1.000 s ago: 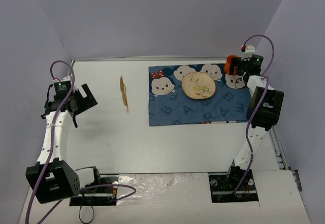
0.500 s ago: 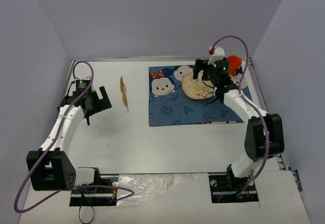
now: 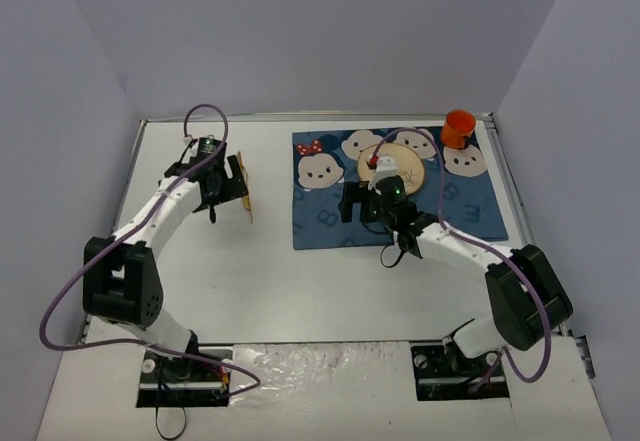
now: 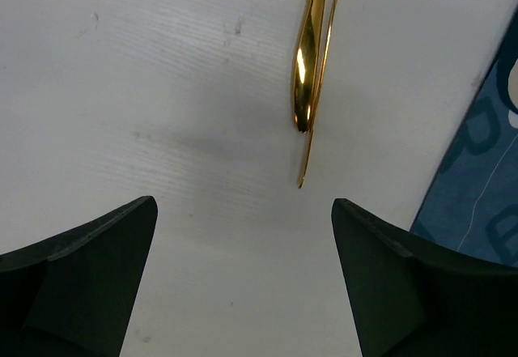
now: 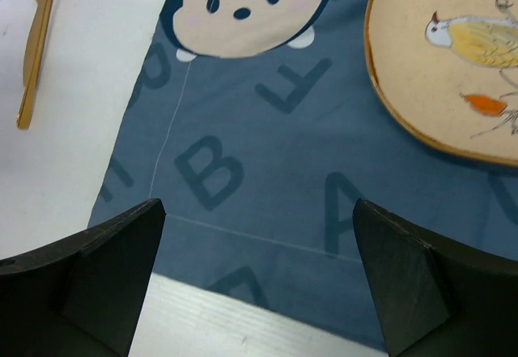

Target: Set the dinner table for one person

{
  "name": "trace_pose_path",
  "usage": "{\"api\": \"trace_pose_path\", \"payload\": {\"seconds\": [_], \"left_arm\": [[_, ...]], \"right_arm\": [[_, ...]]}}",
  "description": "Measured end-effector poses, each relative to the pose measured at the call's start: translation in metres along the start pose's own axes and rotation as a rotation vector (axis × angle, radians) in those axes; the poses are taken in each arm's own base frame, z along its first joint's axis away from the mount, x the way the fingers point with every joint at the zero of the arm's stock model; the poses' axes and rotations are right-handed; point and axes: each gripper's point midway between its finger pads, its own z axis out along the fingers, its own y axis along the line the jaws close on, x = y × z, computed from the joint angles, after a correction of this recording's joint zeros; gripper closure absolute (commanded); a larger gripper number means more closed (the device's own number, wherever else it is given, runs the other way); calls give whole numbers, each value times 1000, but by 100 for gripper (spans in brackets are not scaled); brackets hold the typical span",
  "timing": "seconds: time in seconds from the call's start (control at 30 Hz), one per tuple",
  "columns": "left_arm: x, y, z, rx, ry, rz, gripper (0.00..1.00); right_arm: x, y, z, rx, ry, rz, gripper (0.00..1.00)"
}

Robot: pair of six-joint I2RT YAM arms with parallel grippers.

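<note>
The counter fills the top view. On it, a blue mat printed with cartoon faces lies toward 1 o'clock. A plate painted with a bird sits on the mat's far half, and an orange cup stands at the mat's 1 o'clock corner. Plate and cup look placed, so the step in hand seems to be the cutlery. It is gold and lies on bare counter just off the mat's 9 o'clock edge. There seem to be two slim pieces lying together, but I cannot tell which kinds.

The left pincer hangs over the counter with its jaws wide apart and nothing between them. In its wrist view the handle ends lie at 12 to 1 o'clock of the fingertips, ahead of the gap rather than inside it. The right pincer is also spread and empty. It is over the mat's near-left part, at about 7 o'clock of the plate.

The next move probably belongs to the left arm. It should go forward and slightly right until the handles sit between the fingers, then drop to the surface and close across them. The pieces are thin and lie flat on a hard top, so the fingertips must reach almost to the counter. Otherwise one piece may slide out or be left behind. The cutlery would then go onto the mat beside the plate.
</note>
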Motion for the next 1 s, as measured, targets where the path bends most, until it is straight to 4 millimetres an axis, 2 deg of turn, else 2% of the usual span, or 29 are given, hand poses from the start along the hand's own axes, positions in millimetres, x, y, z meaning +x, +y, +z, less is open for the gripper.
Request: {"api": "trace_pose_path", "payload": {"seconds": [0.17,0.23,0.37,0.57,0.77,1.0], "left_arm": [[-12,-23,28,-19,-1,30,26],[-25,-37,42,-15,-23,37,28],[-45,-56,68,-17,-52,49,36],[-65,-72,105,-42,-62,78,43],[-57,-72,135,-77,-22,110,50],[-59,-74,149,-93,-13,115,57]], "right_arm": [[3,11,-13,-31,-16,12,2],[5,12,-17,-38,-21,16,2],[12,9,-22,-36,-17,18,2],[22,5,-27,-31,-3,16,2],[15,7,-32,-39,-26,16,2],[24,4,-36,-37,-14,13,2]]}}
